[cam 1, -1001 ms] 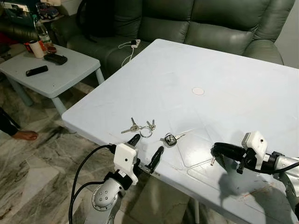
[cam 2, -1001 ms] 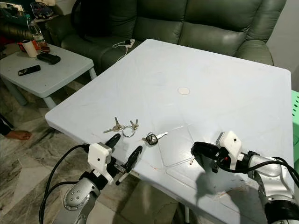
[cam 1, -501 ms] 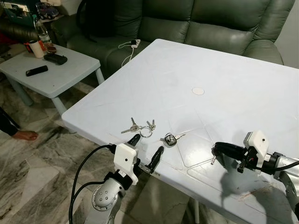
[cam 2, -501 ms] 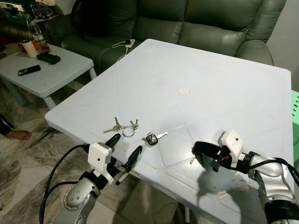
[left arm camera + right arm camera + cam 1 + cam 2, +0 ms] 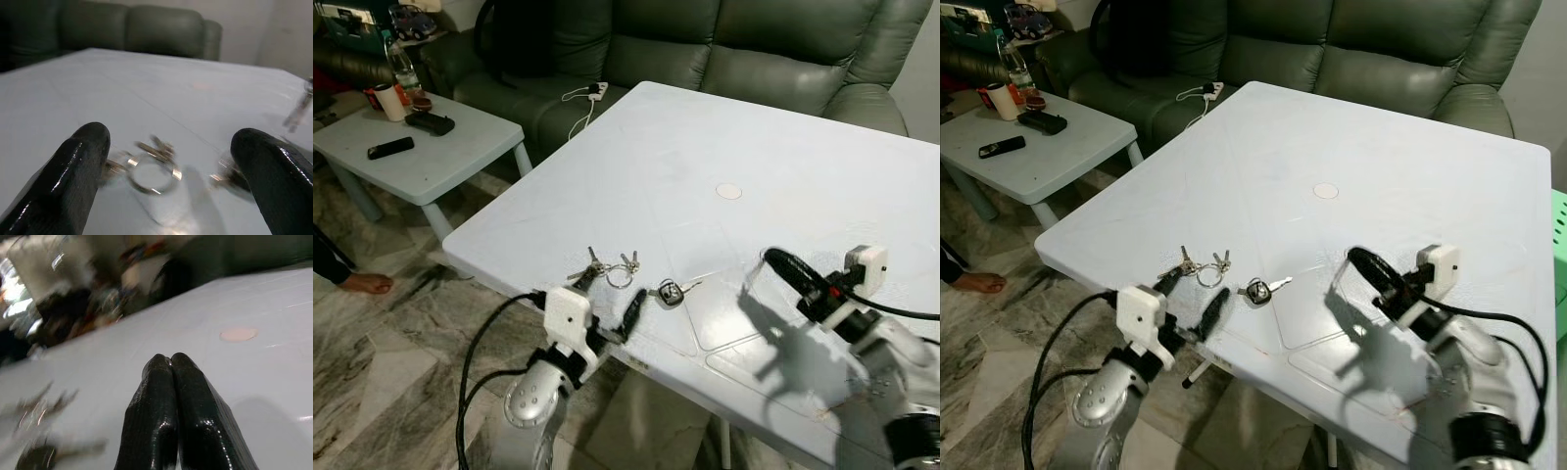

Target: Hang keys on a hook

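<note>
Left gripper (image 5: 609, 294) is sitting at the near edge of the big pale-blue square plastic table (image 5: 783, 147), its 2 black fingers (image 5: 73, 171) spread wide, holding nothing. In the left wrist view the fingers are flanking the silver key bunch on a round steel ring (image 5: 610, 266), which is lying flat on the table just beyond the tips; I can't tell whether the left fingertip is touching a key. I'm counting about 4 keys on that ring; blur makes it unsure.

1 black-headed car key (image 5: 672, 291) is lying just right of the bunch, apart from it.

Right gripper (image 5: 771, 258) is hovering above the table, right of the car key, its 2 fingers pressed together tip to tip in the right wrist view. A thin metal piece is hanging by its tip; too small to identify.

1 small round pinkish disc (image 5: 729, 191) is sitting farther out on the table.

Far left: 1 small pale-blue side table (image 5: 460, 157) is carrying 1 black remote (image 5: 389, 148). 1 dark green leather sofa (image 5: 744, 49) is running along the far side.
</note>
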Controlling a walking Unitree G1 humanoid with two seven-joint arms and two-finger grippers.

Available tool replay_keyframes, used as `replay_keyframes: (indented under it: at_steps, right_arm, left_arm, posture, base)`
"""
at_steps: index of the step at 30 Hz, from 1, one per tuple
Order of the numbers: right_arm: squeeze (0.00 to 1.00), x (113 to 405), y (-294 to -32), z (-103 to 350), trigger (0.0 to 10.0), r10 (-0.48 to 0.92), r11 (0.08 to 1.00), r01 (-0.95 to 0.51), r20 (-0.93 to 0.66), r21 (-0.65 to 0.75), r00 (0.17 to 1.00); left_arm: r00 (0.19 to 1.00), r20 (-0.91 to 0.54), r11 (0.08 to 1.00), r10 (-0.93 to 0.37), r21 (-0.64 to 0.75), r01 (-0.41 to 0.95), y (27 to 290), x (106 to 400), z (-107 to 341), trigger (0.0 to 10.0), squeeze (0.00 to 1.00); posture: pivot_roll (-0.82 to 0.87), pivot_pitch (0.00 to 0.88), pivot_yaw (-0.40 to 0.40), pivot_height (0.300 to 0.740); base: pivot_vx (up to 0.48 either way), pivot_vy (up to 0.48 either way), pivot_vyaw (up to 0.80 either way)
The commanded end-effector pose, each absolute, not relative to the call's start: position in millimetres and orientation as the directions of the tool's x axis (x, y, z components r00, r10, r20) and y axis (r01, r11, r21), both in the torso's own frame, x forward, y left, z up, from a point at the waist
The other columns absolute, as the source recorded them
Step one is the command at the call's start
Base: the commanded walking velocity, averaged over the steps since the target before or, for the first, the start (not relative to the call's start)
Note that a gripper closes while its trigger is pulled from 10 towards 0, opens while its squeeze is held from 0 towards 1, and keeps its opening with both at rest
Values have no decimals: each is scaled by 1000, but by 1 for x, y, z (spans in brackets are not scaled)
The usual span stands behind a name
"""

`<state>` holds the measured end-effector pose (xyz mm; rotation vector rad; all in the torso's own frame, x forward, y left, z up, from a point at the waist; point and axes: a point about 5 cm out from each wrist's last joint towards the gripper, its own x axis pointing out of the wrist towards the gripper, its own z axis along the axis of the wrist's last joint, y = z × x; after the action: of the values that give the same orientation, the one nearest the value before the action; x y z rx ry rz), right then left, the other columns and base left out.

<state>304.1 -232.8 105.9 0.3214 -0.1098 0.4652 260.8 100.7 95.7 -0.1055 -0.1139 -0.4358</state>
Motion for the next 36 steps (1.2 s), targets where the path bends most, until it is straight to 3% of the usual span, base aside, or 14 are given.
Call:
replay_keyframes:
  at_steps: [1,3,6,8,12,13,15,28,36]
  right_arm:
    - [0,310,-237,121,10000,341,867,-404,241,292,908]
    - [0,314,-228,127,10000,203,895,-295,283,335,937]
    - [0,315,-220,131,10000,153,935,-233,288,268,945]
    - [0,317,-220,130,10000,102,938,-183,268,296,958]
    - [0,319,-212,130,10000,45,977,-85,204,193,978]
    - [0,319,-206,134,10000,48,992,-70,211,101,976]
    - [0,318,-202,137,10000,27,994,-50,212,102,977]
    - [0,276,-185,118,10000,58,997,-68,175,46,983]
    - [0,275,-191,111,10000,46,998,-50,139,26,989]
  left_arm:
    - [923,124,921,-365,-98,378,109,266,95,10000,0]
    - [950,145,947,-275,-128,294,124,280,102,10000,0]
    - [960,162,963,-230,-107,249,134,288,109,10000,0]
    - [966,161,970,-205,-102,222,138,292,111,10000,0]
    - [973,195,985,-121,-95,142,154,303,122,10000,0]
    - [974,208,990,-92,-85,112,159,306,127,10000,0]
    - [972,225,993,-63,-86,84,164,309,133,10000,0]
    - [971,217,986,-97,-115,124,156,283,125,10000,0]
    - [971,216,986,-102,-106,127,166,285,128,10000,0]
  posture:
    - [-34,34,-33,721]
    - [-31,21,-33,721]
    - [-30,16,-34,721]
    - [-30,16,-34,721]
    - [-33,4,-32,721]
    - [-34,0,-27,721]
    - [-34,0,-27,721]
    - [-43,11,-20,721]
    - [-43,11,-10,721]
  base:
    - [0,0,0]
    - [0,0,0]
    - [0,0,0]
    - [0,0,0]
    - [0,0,0]
    - [0,0,0]
    - [0,0,0]
    - [0,0,0]
    - [0,0,0]
